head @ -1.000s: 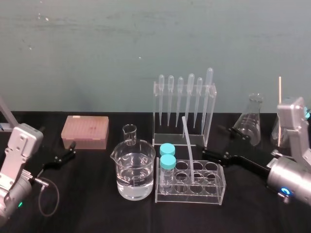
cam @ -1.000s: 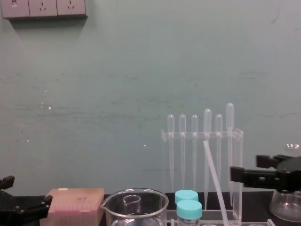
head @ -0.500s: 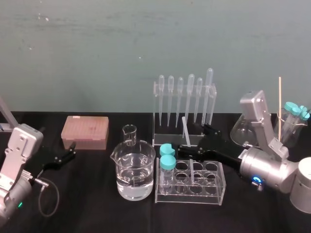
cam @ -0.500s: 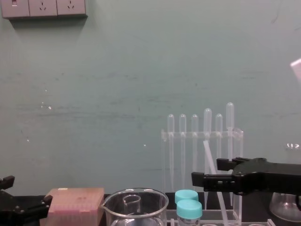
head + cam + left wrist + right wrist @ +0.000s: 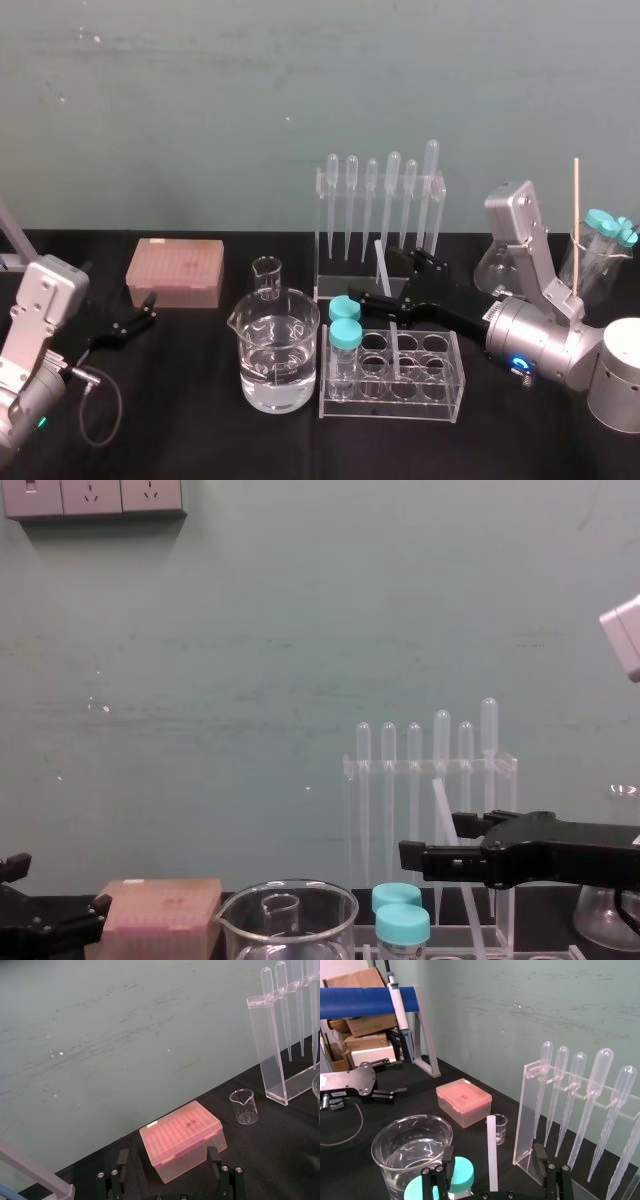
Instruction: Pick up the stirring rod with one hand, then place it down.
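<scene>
The rod (image 5: 381, 256) leans in the tube rack (image 5: 452, 398), between the spread fingers of the right gripper (image 5: 384, 276), not yet clamped. If they close off-centre, the smooth rod may tilt or slip, and a skewed lift could drag the rack or bump the pipette stand (image 5: 322, 250) behind. The left gripper (image 5: 148, 310) rests open-fingered by the pink box (image 5: 175, 272).

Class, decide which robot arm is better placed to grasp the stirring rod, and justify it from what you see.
Right, most likely. The right gripper has its open fingers either side of the stirring rod, while the left gripper sits far off by the pink box.
</scene>
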You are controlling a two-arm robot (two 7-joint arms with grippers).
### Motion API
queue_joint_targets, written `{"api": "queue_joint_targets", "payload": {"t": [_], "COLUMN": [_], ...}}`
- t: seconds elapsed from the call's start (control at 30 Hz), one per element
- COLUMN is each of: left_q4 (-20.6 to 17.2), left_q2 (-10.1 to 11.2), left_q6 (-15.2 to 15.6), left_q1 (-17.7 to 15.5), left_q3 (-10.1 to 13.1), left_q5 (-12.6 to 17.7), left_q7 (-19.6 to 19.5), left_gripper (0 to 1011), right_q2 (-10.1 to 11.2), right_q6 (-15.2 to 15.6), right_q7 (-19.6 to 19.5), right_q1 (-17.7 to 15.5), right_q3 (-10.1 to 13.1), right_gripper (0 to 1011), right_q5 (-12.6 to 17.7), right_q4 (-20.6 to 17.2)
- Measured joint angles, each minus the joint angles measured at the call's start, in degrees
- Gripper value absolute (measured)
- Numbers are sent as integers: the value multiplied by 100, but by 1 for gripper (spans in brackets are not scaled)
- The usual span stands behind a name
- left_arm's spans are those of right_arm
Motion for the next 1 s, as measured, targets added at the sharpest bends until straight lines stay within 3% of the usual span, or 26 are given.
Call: {"api": "queue_joint_targets", "payload": {"t": [0.2, 1.0], "left_q4": [0, 0], "left_q2": [0, 0], "left_q6": [0, 0], "left_q1": [0, 0], "left_q3": [0, 0], "left_q5": [0, 0], "left_q7": [0, 0], "left_gripper": [1000, 1000], "right_q2": [10, 24], "right_q6": [3, 11], "right_q7": [0, 14], "right_q1": [-8, -22], "right_q3": [2, 10], "right_gripper": [885, 139], "right_q5": [15, 29], "right_q4": [-12, -32]}}
